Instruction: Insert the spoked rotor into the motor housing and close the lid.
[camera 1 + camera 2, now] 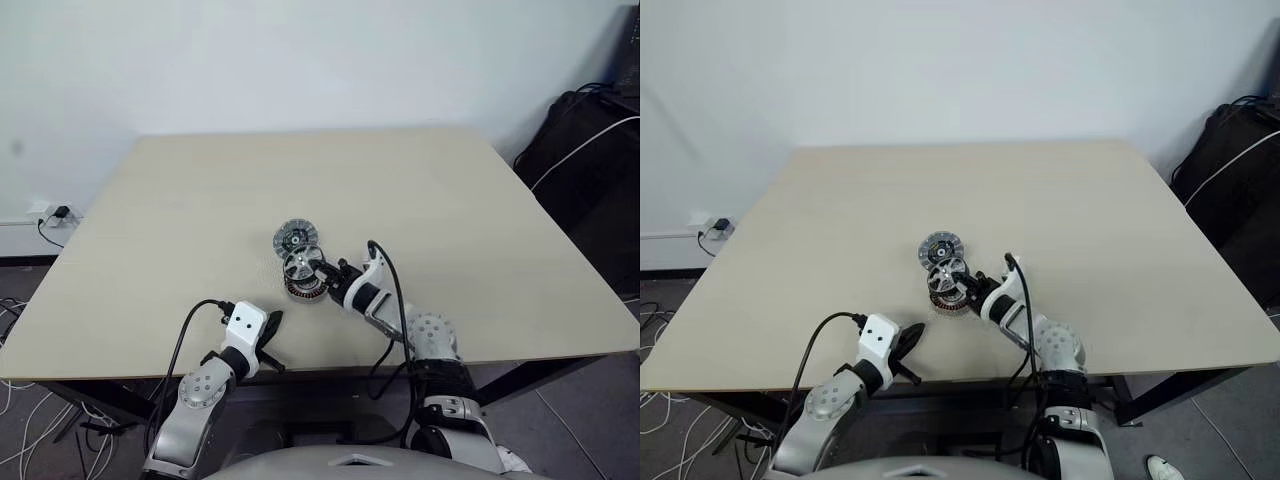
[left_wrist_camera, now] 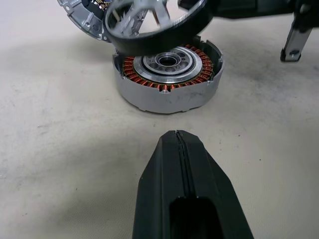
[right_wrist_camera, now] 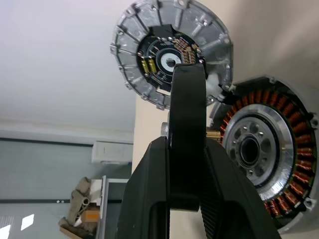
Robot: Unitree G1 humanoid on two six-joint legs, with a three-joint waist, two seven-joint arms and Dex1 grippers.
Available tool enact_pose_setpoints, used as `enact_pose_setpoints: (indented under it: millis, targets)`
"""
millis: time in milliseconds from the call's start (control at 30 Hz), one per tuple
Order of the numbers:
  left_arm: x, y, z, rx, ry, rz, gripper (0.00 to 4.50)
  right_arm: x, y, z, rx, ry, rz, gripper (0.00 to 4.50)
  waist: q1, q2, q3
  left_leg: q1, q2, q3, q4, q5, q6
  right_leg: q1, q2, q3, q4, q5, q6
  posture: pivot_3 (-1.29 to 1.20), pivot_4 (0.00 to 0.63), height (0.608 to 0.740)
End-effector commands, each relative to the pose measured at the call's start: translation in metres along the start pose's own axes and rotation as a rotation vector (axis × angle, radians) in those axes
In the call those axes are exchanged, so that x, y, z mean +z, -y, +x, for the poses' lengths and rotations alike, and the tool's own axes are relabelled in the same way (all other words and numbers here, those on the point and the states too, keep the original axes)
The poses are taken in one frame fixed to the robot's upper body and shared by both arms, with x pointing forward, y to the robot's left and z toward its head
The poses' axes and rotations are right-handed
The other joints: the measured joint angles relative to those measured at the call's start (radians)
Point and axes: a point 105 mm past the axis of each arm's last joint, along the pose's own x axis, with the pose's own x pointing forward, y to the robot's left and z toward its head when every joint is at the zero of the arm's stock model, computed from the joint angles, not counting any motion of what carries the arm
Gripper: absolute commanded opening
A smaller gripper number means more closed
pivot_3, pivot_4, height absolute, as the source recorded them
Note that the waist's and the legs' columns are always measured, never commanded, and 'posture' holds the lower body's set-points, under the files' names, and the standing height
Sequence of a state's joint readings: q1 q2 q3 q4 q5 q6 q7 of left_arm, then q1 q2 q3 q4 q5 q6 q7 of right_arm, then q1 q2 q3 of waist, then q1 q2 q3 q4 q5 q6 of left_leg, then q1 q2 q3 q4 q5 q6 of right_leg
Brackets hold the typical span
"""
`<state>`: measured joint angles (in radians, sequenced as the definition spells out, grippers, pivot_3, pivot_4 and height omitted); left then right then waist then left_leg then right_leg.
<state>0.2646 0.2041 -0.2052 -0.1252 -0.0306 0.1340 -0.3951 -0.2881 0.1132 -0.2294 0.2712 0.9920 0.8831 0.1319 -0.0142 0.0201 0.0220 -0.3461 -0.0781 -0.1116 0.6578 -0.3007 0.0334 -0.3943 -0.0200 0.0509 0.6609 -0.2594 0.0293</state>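
The spoked rotor (image 1: 303, 264), a shiny silver wheel, hangs tilted just above the motor housing (image 1: 304, 289), and my right gripper (image 1: 325, 270) is shut on its rim. In the right wrist view the rotor's dark rim (image 3: 187, 114) sits edge-on between the two fingers. The housing (image 2: 167, 77) rests on the table, its copper windings circling a pale centre. Just behind it lies the lid (image 1: 294, 238), a grey ribbed disc with a dark centre. My left gripper (image 1: 272, 345) is shut and empty near the table's front edge, pointing at the housing from a short way off.
The pale table (image 1: 480, 230) runs wide on all sides of the parts. A black bag (image 1: 590, 150) with a white cable stands beyond the right edge. A wall socket (image 1: 55, 213) and cables lie at the far left, below table level.
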Motion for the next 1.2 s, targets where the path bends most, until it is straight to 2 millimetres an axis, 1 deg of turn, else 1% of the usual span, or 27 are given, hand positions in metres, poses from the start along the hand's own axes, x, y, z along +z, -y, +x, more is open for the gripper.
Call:
enact_pose_setpoints:
  millis: [33, 500, 567, 700, 900, 1067, 1200]
  targets:
    - [0.016, -0.002, -0.002, 0.001, 0.055, 0.019, 0.00, -0.031, -0.019, 0.016, 0.084, -0.048, 0.068, 0.42, 0.000, 0.000, 0.000, 0.000, 0.000, 0.000, 0.000, 0.000, 0.000, 0.000, 0.000, 0.000, 0.000, 0.000, 0.000, 0.00, 0.000, 0.740]
    - [0.016, -0.001, 0.000, -0.004, 0.054, 0.014, 0.00, -0.033, -0.006, 0.015, 0.026, -0.050, 0.091, 0.42, 0.000, 0.000, 0.000, 0.000, 0.000, 0.000, 0.000, 0.000, 0.000, 0.000, 0.000, 0.000, 0.000, 0.000, 0.000, 0.00, 0.000, 0.740]
    - [0.016, -0.001, 0.000, -0.004, 0.054, 0.014, 0.00, -0.033, -0.005, 0.015, 0.022, -0.048, 0.092, 1.14, 0.000, 0.000, 0.000, 0.000, 0.000, 0.000, 0.000, 0.000, 0.000, 0.000, 0.000, 0.000, 0.000, 0.000, 0.000, 0.00, 0.000, 0.740]
    - [0.017, -0.001, 0.001, -0.005, 0.055, 0.012, 0.00, -0.025, -0.001, 0.013, -0.031, -0.012, 0.054, 2.39, 0.000, 0.000, 0.000, 0.000, 0.000, 0.000, 0.000, 0.000, 0.000, 0.000, 0.000, 0.000, 0.000, 0.000, 0.000, 0.00, 0.000, 0.740]
    - [0.017, -0.001, 0.001, -0.008, 0.057, 0.012, 0.00, -0.007, -0.010, 0.006, -0.039, 0.053, -0.056, 2.39, 0.000, 0.000, 0.000, 0.000, 0.000, 0.000, 0.000, 0.000, 0.000, 0.000, 0.000, 0.000, 0.000, 0.000, 0.000, 0.00, 0.000, 0.740]
    - [0.018, 0.000, 0.002, -0.016, 0.059, 0.014, 0.00, 0.006, -0.016, -0.003, -0.078, 0.099, -0.213, 2.39, 0.000, 0.000, 0.000, 0.000, 0.000, 0.000, 0.000, 0.000, 0.000, 0.000, 0.000, 0.000, 0.000, 0.000, 0.000, 0.00, 0.000, 0.740]
    - [0.018, 0.001, 0.003, -0.021, 0.061, 0.015, 0.00, 0.014, -0.014, -0.008, -0.159, 0.127, -0.372, 2.39, 0.000, 0.000, 0.000, 0.000, 0.000, 0.000, 0.000, 0.000, 0.000, 0.000, 0.000, 0.000, 0.000, 0.000, 0.000, 0.00, 0.000, 0.740]
